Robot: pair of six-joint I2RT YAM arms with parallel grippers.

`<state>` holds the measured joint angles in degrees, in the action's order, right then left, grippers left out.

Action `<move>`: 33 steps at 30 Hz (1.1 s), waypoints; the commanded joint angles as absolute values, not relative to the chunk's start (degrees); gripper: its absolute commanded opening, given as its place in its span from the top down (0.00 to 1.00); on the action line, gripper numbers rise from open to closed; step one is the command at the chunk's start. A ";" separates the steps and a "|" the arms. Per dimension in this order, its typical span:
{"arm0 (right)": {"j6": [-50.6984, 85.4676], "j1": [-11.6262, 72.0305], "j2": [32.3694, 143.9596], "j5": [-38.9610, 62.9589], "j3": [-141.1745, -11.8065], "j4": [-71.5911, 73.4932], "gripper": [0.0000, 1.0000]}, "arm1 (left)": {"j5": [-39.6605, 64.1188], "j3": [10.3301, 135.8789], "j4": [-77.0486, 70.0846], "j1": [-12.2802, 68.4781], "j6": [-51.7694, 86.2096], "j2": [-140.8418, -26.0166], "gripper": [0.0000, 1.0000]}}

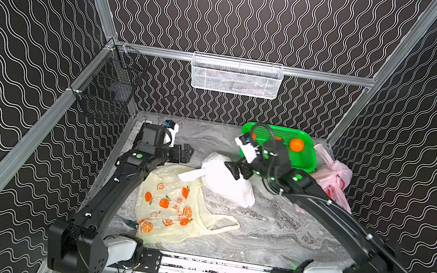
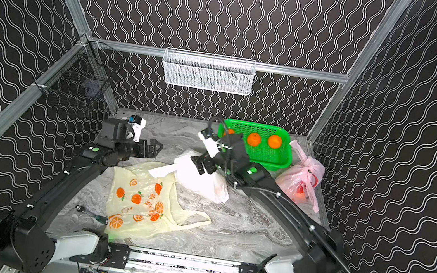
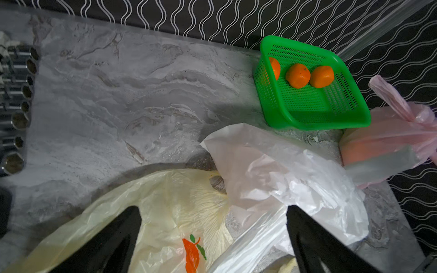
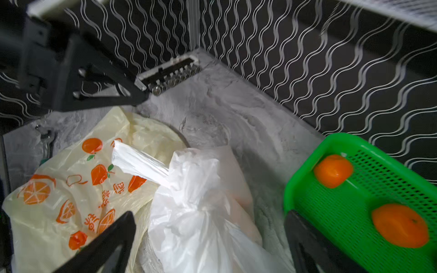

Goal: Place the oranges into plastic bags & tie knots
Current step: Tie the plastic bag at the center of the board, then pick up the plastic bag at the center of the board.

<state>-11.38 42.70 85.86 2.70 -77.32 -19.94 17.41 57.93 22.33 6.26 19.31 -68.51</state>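
Note:
Three oranges (image 2: 253,139) (image 3: 298,75) (image 4: 399,225) lie in the green basket (image 1: 306,162) at the back right. A white bag (image 1: 227,179) (image 4: 201,212), bunched and knotted at its neck, sits mid-table. The pale yellow bag (image 1: 168,206) (image 3: 165,212) with orange prints lies flat at front left. A knotted pink bag (image 2: 302,179) (image 3: 390,134) with orange showing through it rests by the right wall. My right gripper (image 1: 236,169) (image 4: 209,214) hangs open well above the white bag's knot. My left gripper (image 2: 155,147) (image 3: 212,210) is open and empty over the yellow bag's far edge.
A rail of metal sockets (image 3: 21,94) (image 4: 170,75) lies at the back left corner. Small tools (image 2: 80,208) lie near the front left. A white mesh basket (image 1: 235,76) hangs on the back wall and a black wire basket (image 1: 109,91) on the left wall.

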 commanded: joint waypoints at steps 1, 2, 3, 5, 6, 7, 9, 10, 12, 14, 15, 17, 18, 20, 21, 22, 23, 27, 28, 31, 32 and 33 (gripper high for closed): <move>-11.41 45.31 91.96 -2.15 -82.07 -29.71 0.01 | 25.52 54.32 18.45 0.76 25.40 -66.70 0.01; -11.01 45.99 93.88 -3.64 -83.47 -31.25 0.01 | 27.32 53.08 17.75 -1.12 26.29 -66.44 0.01; -10.78 46.50 95.93 -4.93 -84.92 -32.88 0.01 | 29.32 51.97 17.05 -3.70 27.22 -66.23 0.01; -9.84 47.01 99.08 -7.88 -87.12 -35.24 0.00 | 32.54 50.14 15.68 -6.72 28.54 -65.87 0.01; -9.15 47.02 100.50 -9.14 -88.08 -36.17 0.01 | 33.71 49.40 15.17 -7.82 28.74 -65.75 0.01; -8.69 47.05 101.68 -10.27 -88.96 -37.32 0.00 | 34.07 49.10 15.32 -8.53 28.70 -65.71 0.01; -7.81 47.07 103.72 -12.53 -90.22 -38.83 0.01 | 33.54 49.20 16.56 -8.89 27.61 -65.96 0.01; -7.22 47.02 104.65 -13.54 -90.95 -39.65 0.02 | 33.17 49.53 17.40 -8.92 27.11 -66.25 0.01; -5.90 47.01 106.27 -15.00 -91.96 -41.14 0.08 | 31.61 49.92 18.72 -8.96 26.50 -66.81 0.01; -5.01 47.02 107.32 -15.29 -92.35 -41.65 0.19 | 28.44 49.75 19.18 -9.02 28.07 -66.71 0.01; -4.56 47.03 107.39 -15.10 -92.18 -41.45 0.26 | 26.94 49.87 19.56 -8.96 29.05 -66.62 0.01; -3.63 46.95 106.48 -14.04 -91.23 -40.24 0.40 | 23.87 50.70 21.59 -8.97 30.07 -66.30 0.01; -3.03 46.91 105.77 -13.85 -90.73 -39.65 0.49 | 23.71 50.52 21.44 -9.00 29.34 -66.02 0.01; -1.05 46.93 102.79 -13.29 -88.83 -37.86 0.64 | 25.97 49.19 19.06 -8.98 27.04 -65.56 0.01; 0.00 46.86 101.04 -13.11 -87.62 -36.72 0.70 | 26.48 49.13 18.82 -9.01 27.00 -65.70 0.01; 1.34 46.89 98.76 -12.99 -86.01 -35.59 0.74 | 26.92 49.49 18.63 -8.98 26.64 -66.18 0.01; 3.23 46.93 96.19 -12.84 -84.14 -34.37 0.78 | 28.29 49.93 18.31 -8.54 26.24 -66.57 0.01; 11.09 46.92 84.45 -14.80 -73.99 -29.02 0.88 | 22.55 53.41 19.72 -0.13 22.38 -67.02 0.01; 13.80 46.89 81.45 -16.64 -71.68 -28.66 0.90 | 19.80 54.46 20.48 3.93 20.89 -67.22 0.01; 24.08 46.87 74.13 -24.87 -68.03 -33.08 0.96 | 15.57 55.85 20.59 12.64 18.65 -68.69 0.04; 25.72 46.93 72.41 -25.49 -66.98 -34.03 0.97 | 15.16 55.47 19.47 14.35 18.71 -69.19 0.04; 27.73 46.90 70.81 -26.13 -66.11 -36.07 0.96 | 15.00 55.04 18.03 16.26 19.24 -69.85 0.04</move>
